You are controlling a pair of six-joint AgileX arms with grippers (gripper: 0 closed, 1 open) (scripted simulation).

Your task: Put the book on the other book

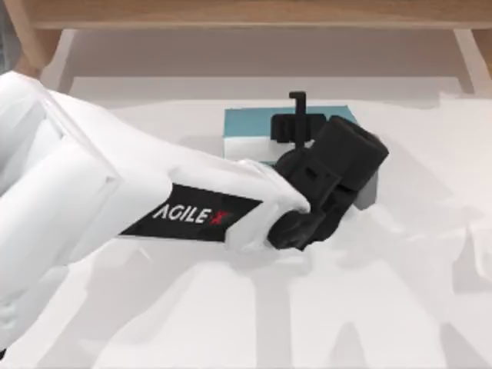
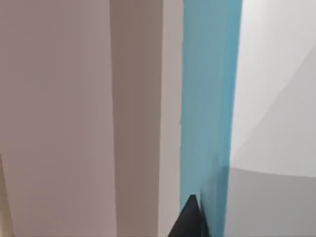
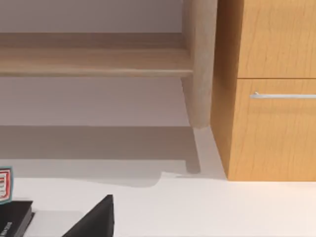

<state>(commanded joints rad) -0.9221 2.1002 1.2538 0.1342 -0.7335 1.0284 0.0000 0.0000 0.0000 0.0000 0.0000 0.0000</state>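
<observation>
Left arm's white forearm fills the top view, its end effector (image 1: 298, 123) over the teal book (image 1: 246, 131) at table (image 1: 400, 307) rear, clamp state unclear; left wrist view: teal cover close; right wrist view: black book (image 3: 12, 217); weak grip risks slip.

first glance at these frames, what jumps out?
The big white left arm sweeps in from the top view's left, its black tool down over the light blue book at the back middle of the table. In the left wrist view that book's teal cover is right at the camera. The right wrist view catches a wooden drawer cabinet and a corner of the black book.
</observation>
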